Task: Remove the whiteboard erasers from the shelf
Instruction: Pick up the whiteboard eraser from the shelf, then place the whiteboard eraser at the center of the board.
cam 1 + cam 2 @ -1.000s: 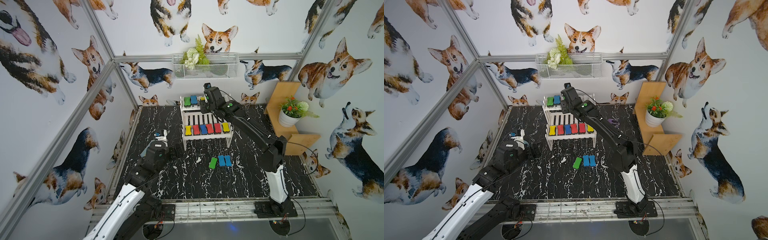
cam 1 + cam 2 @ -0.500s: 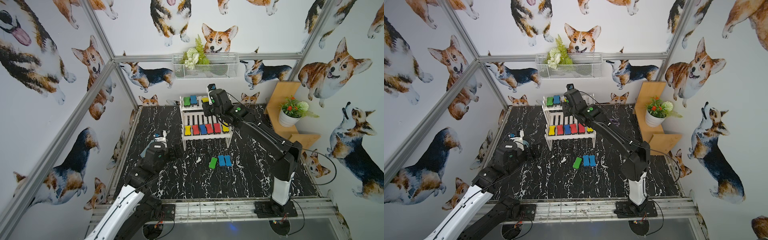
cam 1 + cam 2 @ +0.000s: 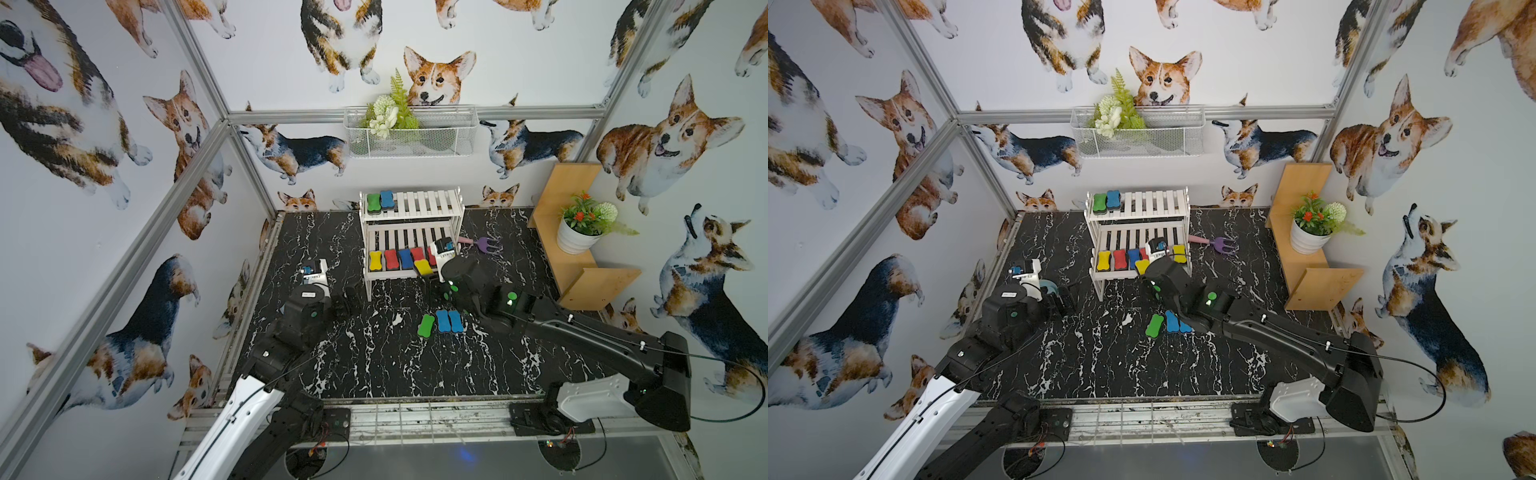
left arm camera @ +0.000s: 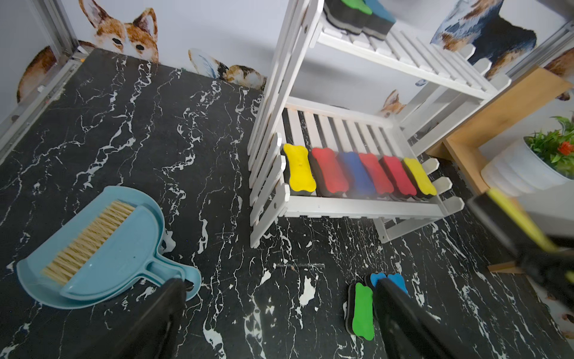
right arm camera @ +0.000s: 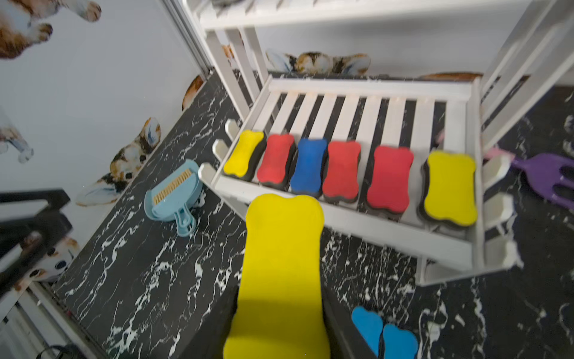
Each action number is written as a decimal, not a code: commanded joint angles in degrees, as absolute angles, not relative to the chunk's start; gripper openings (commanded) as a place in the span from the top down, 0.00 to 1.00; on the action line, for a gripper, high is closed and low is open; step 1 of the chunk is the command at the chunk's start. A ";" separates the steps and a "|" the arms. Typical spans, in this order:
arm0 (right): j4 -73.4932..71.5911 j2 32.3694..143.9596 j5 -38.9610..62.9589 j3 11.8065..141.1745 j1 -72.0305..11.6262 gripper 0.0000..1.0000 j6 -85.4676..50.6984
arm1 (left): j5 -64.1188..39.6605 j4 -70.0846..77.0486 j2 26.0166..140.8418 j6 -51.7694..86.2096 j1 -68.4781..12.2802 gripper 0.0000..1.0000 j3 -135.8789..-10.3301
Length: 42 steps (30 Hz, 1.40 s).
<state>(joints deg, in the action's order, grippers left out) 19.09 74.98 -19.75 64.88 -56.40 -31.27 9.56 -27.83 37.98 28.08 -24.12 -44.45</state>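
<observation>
Now my right gripper (image 5: 281,314) pinches a yellow eraser (image 5: 284,242) before the shelf (image 3: 415,198); slipping, it may hit the blue erasers (image 3: 443,321) at six o'clock. My left gripper (image 4: 278,281) stands spread.

Erasers (image 4: 299,171) twelve; shelf (image 4: 357,206) one; dustpan (image 4: 124,248) one; toy fork (image 3: 488,245) one; potted plant (image 3: 575,239) one.

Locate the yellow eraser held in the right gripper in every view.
A top view: held yellow eraser over the white shelf's lower front rail.
A top view: same spot.
Left wrist: edge-on, past the shelf's far end.
Right wrist: fills the foreground, between the right gripper's fingers.
Shared landmark: the six-eraser row on the lower tier.
</observation>
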 commanded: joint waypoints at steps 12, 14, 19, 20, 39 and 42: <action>4.07 92.11 -25.97 56.07 -64.67 0.56 -51.88 | 11.23 -31.35 36.12 25.71 -24.05 0.01 -48.69; 4.06 95.85 -27.61 58.30 -64.74 0.56 -53.46 | 11.24 -31.79 36.12 25.71 -24.06 0.01 -48.95; 6.74 104.74 -28.60 62.93 -65.06 0.55 -59.83 | 11.35 -32.60 35.73 26.00 -24.04 0.01 -49.06; 6.81 105.94 -28.17 63.37 -65.12 0.54 -60.06 | 11.50 -32.66 35.68 25.98 -24.01 0.01 -49.09; 10.59 110.81 -28.32 63.64 -62.88 0.40 -64.76 | 12.22 -33.48 34.80 25.92 -24.00 0.01 -48.43; 10.33 109.24 -29.70 64.22 -63.32 0.38 -62.45 | 12.03 -33.56 34.80 25.93 -24.00 0.01 -48.43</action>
<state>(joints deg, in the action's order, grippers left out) 8.58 110.32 -29.47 64.12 -62.94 -64.36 11.79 -33.65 34.83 26.17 -24.08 -48.58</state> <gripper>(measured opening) 0.628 0.993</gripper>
